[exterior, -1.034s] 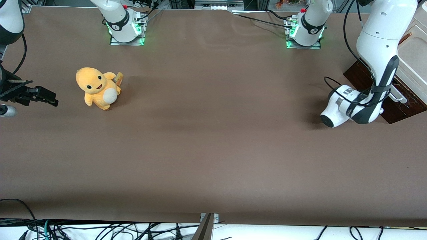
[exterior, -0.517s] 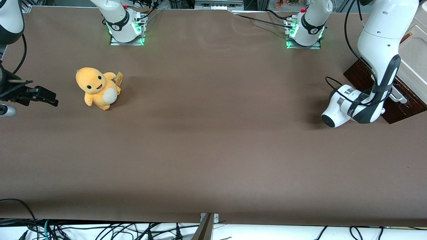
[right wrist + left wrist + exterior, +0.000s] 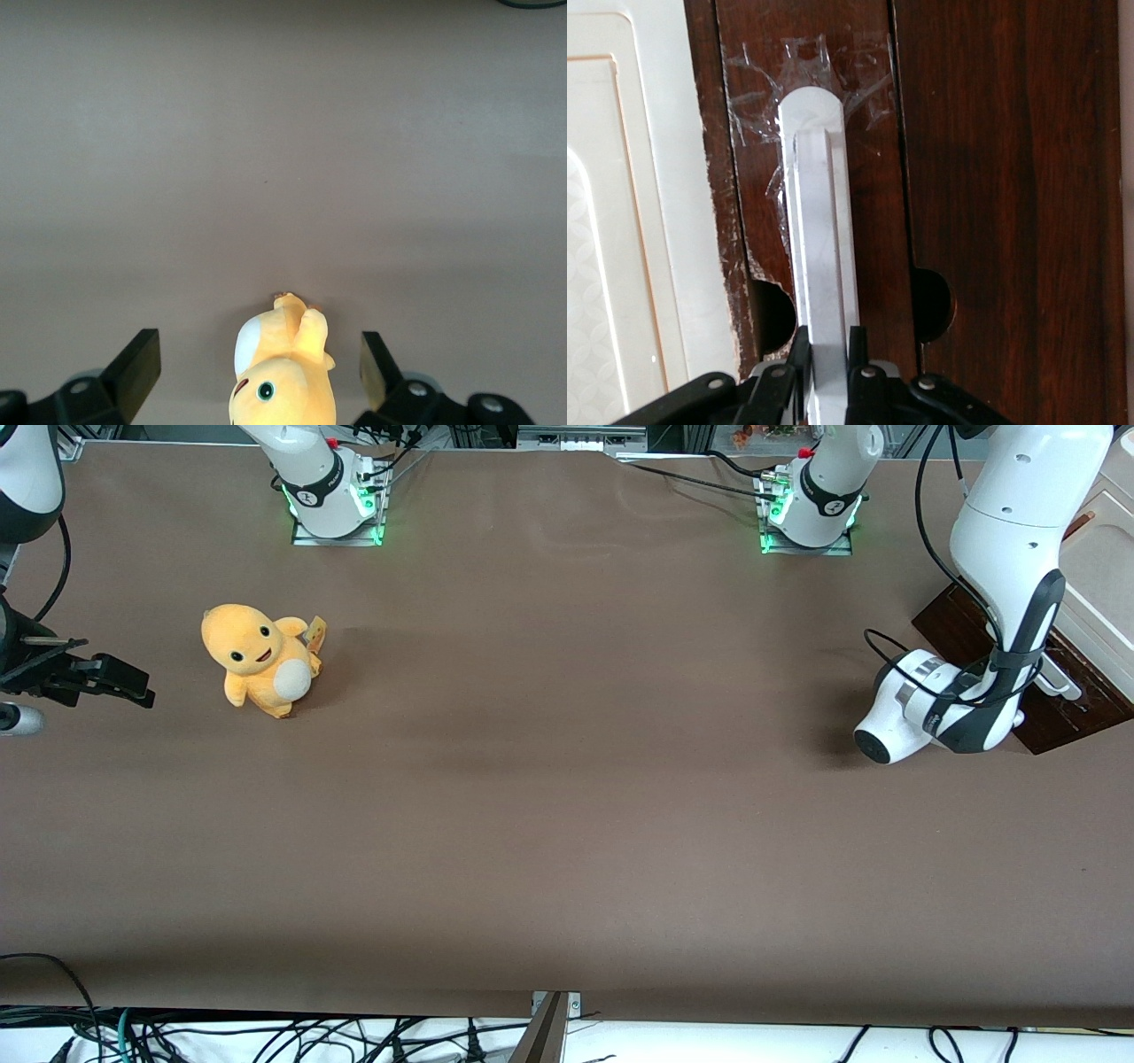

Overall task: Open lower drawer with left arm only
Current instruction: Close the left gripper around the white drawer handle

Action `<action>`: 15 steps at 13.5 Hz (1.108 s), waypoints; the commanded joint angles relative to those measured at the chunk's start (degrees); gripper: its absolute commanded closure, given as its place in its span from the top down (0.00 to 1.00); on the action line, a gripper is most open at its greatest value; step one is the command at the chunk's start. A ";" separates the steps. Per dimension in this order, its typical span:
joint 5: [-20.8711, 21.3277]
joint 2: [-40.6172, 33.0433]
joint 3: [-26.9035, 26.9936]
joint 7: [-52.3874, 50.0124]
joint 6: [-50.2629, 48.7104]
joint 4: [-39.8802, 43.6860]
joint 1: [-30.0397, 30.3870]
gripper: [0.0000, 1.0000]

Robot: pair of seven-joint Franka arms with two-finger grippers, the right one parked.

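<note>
The lower drawer (image 3: 1067,717) shows its dark brown wood front (image 3: 992,177) at the working arm's end of the table. Its silvery-white bar handle (image 3: 819,221) runs along that front, and part of the handle (image 3: 1059,677) peeks out past the arm. The left arm (image 3: 1005,558) bends down over the drawer, with its white wrist (image 3: 908,708) low above the table in front of it. My gripper (image 3: 827,341) is shut on the handle, one black finger (image 3: 799,350) pressed against each side of the bar. In the front view the wrist hides the gripper.
A cream cabinet (image 3: 1099,576) stands above the drawer, and its cream panel (image 3: 620,221) lies beside the dark wood. An orange plush toy (image 3: 259,660) sits toward the parked arm's end of the table. Two arm bases (image 3: 806,509) stand farthest from the front camera.
The left arm's forearm and wrist have shifted slightly toward the cabinet. The drawer front looks unmoved.
</note>
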 commanded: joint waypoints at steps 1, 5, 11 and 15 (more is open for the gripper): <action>2.05 -1.83 -0.44 1.71 0.83 -0.84 0.29 0.02; 2.05 -1.83 -0.53 2.23 0.74 0.11 -0.23 0.02; 1.18 -1.83 -0.62 2.23 0.56 0.56 -2.60 0.03; 1.09 -1.74 -0.62 2.23 0.56 0.65 -4.27 0.02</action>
